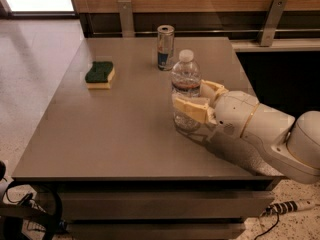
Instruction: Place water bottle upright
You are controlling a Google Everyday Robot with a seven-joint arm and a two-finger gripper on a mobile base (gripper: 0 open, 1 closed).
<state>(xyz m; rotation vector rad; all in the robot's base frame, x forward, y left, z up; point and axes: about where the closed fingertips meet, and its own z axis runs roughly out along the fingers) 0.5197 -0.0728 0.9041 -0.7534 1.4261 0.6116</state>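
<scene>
One water bottle (pixel 185 76), one can (pixel 165 47), one sponge (pixel 100 74), one table (pixel 100 134), one tool (pixel 190 96) tight around the bottle.

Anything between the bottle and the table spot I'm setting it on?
Nothing visible. The gripper is closed on the upright water bottle over the right-middle of the tabletop, which is bare around the bottle's base. The silver-and-blue can stands behind it, apart; the sponge lies far to the left.
</scene>
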